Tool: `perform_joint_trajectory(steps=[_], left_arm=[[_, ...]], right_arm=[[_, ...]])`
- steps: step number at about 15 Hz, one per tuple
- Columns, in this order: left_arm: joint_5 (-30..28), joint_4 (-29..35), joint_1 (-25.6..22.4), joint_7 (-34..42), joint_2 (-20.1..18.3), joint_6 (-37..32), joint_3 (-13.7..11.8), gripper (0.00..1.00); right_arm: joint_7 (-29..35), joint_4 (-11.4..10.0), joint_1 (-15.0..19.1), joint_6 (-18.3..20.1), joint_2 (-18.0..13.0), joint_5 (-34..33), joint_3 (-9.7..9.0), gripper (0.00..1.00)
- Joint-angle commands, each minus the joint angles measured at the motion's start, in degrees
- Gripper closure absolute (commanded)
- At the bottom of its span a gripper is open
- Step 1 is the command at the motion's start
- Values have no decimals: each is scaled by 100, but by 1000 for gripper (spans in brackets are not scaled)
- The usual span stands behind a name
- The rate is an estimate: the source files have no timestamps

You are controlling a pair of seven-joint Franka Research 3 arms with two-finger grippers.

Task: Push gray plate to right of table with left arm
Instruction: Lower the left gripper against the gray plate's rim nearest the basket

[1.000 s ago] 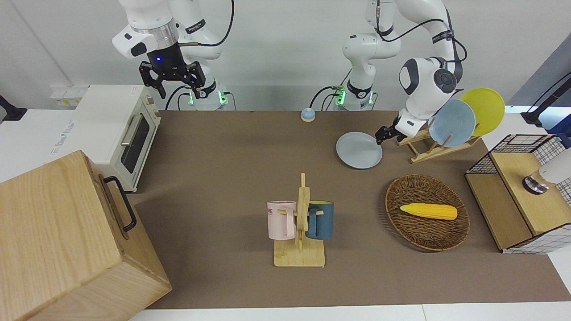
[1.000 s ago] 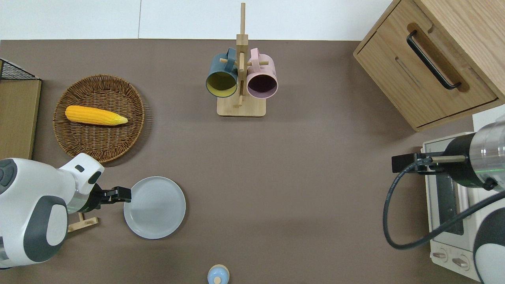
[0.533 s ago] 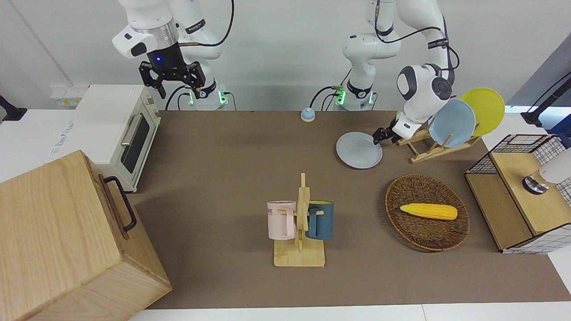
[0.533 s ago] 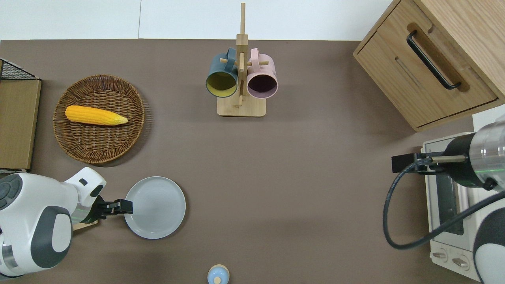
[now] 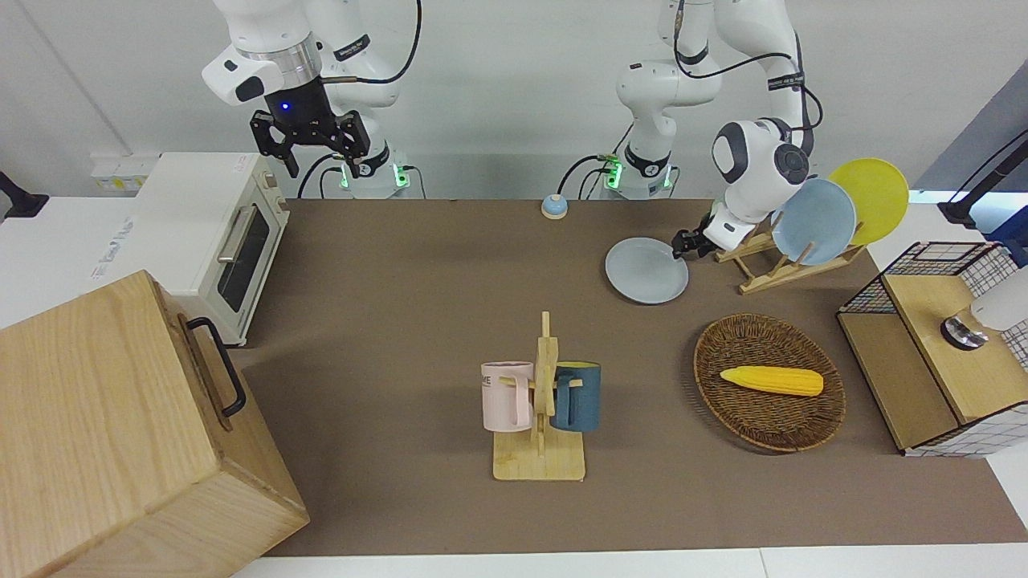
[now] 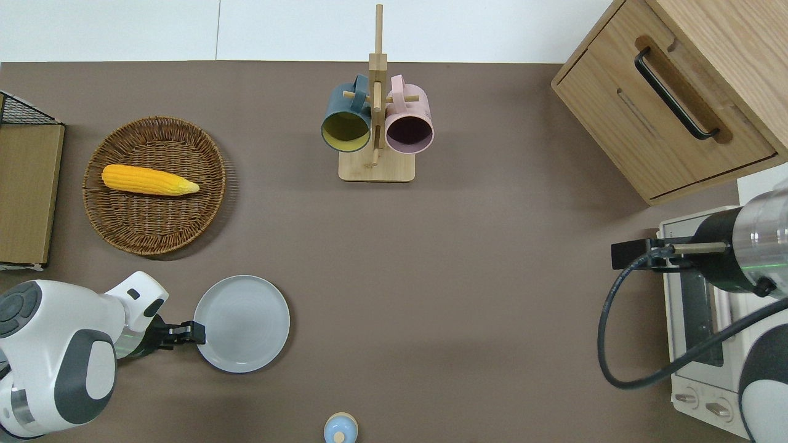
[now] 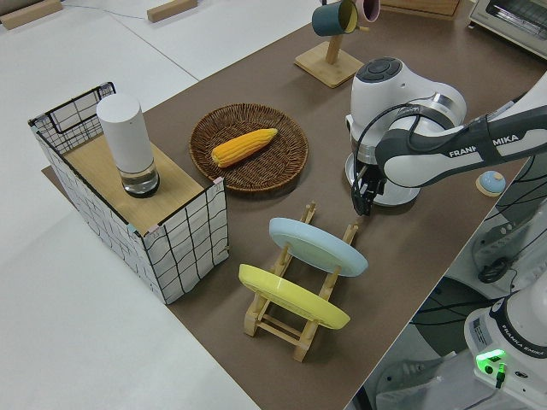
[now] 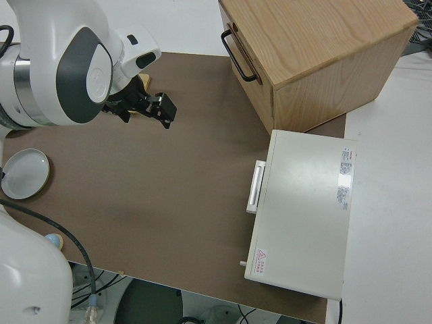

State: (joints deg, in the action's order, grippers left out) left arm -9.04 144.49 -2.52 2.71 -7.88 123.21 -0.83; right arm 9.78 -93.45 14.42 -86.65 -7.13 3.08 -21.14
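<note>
The gray plate (image 5: 646, 271) lies flat on the brown table (image 5: 401, 281) toward the left arm's end; it also shows in the overhead view (image 6: 242, 323) and the right side view (image 8: 25, 173). My left gripper (image 5: 684, 243) is low at the table, its tip against the plate's rim on the side toward the left arm's end of the table, as the overhead view (image 6: 196, 333) shows. Its fingers are still partly open and hold nothing; it also shows in the left side view (image 7: 363, 201). My right arm is parked.
A wooden dish rack holds a sky-blue plate (image 5: 813, 222) and a yellow plate (image 5: 870, 201) close to the left gripper. A wicker basket (image 5: 723, 401) holds a corn cob. A mug rack (image 5: 540, 457), a small blue bell (image 5: 554, 206), a toaster oven (image 5: 217, 241) and a wooden cabinet (image 5: 120, 433) also stand on the table.
My left gripper has come down to the plate's rim, moving toward the robots. The gray plate has hardly moved. The right arm has not moved.
</note>
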Motion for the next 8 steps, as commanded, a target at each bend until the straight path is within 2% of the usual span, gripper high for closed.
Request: perform_joint_trajectory(steps=[1,8], left_arm=[[-177,299,50,45,-196,317,-23,369],[-397,449,76,-219,-152,563,39,559]], right_arm=[[59,-156,140,-1,-157,123,-83,5],[59,-156,140,-1,-157,123,-83,5]])
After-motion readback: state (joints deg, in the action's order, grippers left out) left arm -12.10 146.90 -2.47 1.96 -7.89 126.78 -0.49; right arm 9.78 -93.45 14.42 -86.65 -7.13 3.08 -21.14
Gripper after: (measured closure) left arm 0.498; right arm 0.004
